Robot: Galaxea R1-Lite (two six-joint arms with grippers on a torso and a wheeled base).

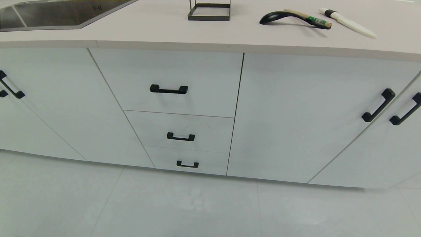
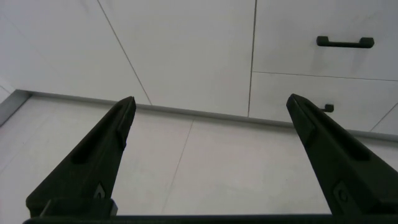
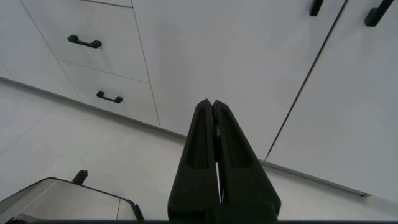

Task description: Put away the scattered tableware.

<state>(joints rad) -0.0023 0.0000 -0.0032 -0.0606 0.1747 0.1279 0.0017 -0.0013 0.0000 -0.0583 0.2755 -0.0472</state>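
Observation:
On the pale countertop at the back right lie a black spoon, a wooden-handled utensil crossing it, and a white knife with a black band. Below the counter sits a stack of three drawers; the top drawer is closed and has a black handle. My left gripper hangs low above the floor with its fingers wide apart and nothing between them. My right gripper is shut with nothing in it, pointing at the cabinet doors near the floor.
A black wire rack stands at the counter's back middle. A steel sink is set in at the back left. White cabinet doors with black handles flank the drawers. Grey floor tiles spread in front.

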